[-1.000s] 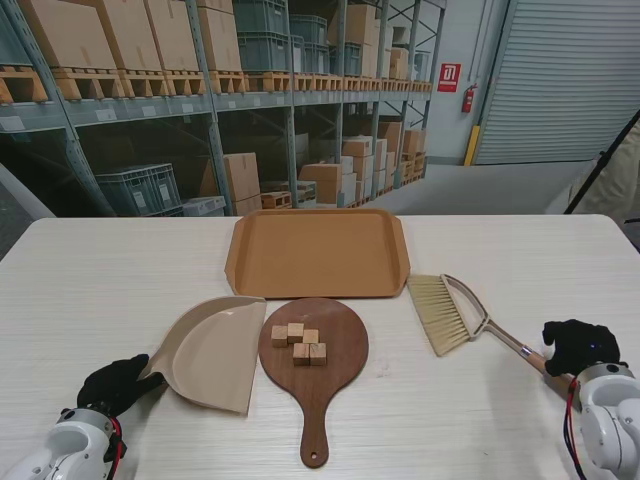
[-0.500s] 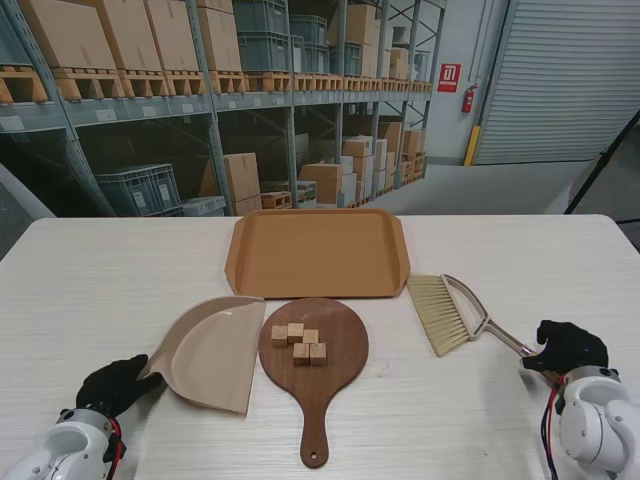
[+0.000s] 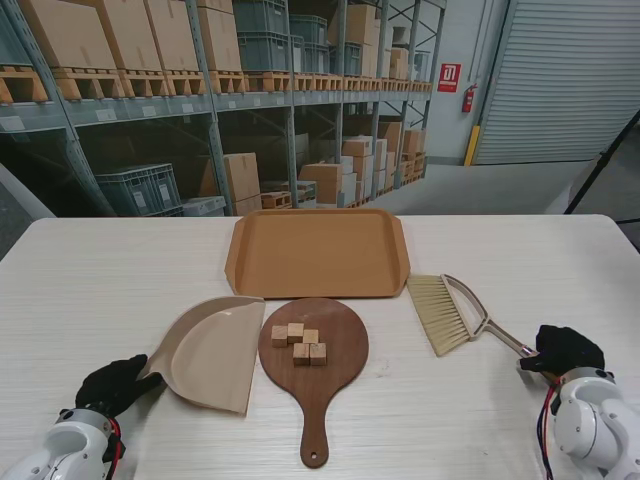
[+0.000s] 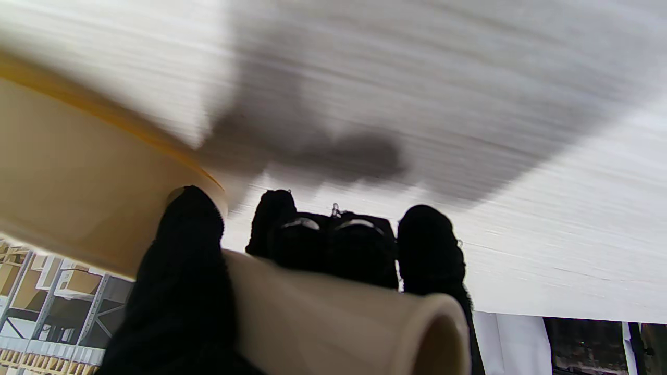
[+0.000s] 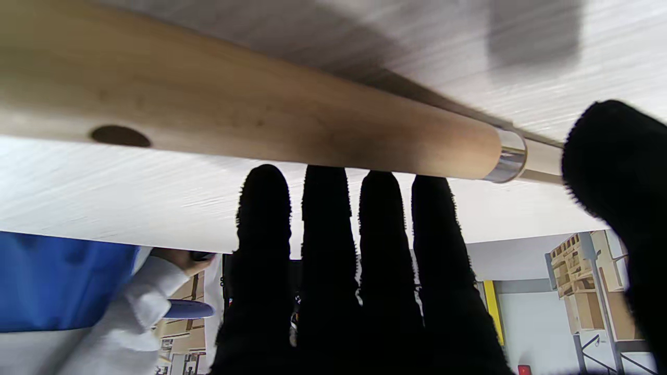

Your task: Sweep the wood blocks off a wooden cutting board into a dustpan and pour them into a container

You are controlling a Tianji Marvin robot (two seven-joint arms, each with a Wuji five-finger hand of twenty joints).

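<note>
nearest, the left hand [image 3: 118,385] is seen wrapped on the dustpan [image 3: 212,352] handle, thumb over the tube in the wrist view. the right hand [image 3: 566,349] is laid over the brush [image 3: 452,313] handle, fingers straight and not yet closed, so the brush is not held. farther out, five wood blocks [image 3: 300,343] sit on the cutting board [image 3: 314,350], the tray [image 3: 318,251] beyond. risk judged: handle may roll away on the tabletop if fingers close off-centre; blocks may be flicked past the dustpan lip, which is beside the board.
</note>
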